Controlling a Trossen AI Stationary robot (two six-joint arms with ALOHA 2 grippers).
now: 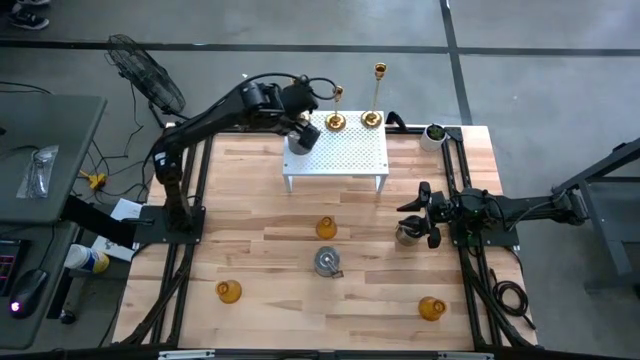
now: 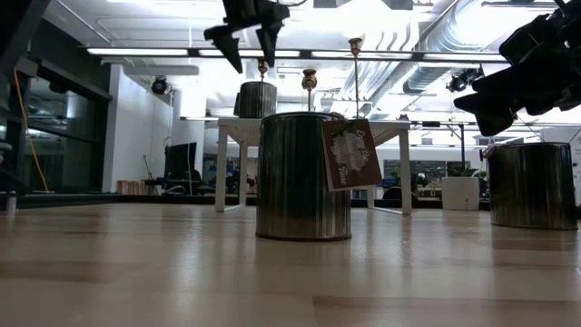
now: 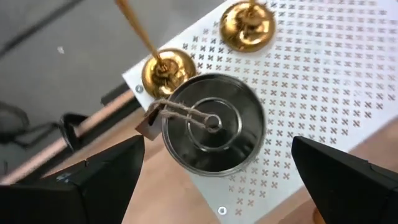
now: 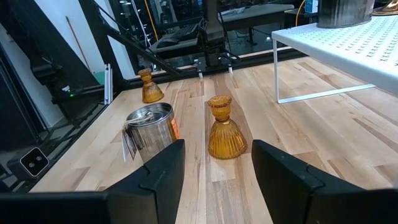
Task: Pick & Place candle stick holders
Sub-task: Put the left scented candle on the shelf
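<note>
A pale wooden table [image 1: 300,260] carries a white perforated rack [image 1: 350,150] at its far side. On the rack stand three gold sticks [image 1: 372,118] and one silver jar [image 3: 211,124], the left gripper [image 1: 300,128] hovering above it with fingers spread wide, holding nothing. In front of the rack sit three amber glass holders [image 1: 326,228], and two more silver jars [image 1: 327,262]. Only the left wrist view shows twine and a tag on the racked jar. The right gripper [image 1: 428,215] sits beside a jar [image 1: 406,233]; it holds nothing.

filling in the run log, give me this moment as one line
left gripper: open above silver holder on white rack | right gripper: beside second silver holder, not gripping | amber holders: on table
</note>
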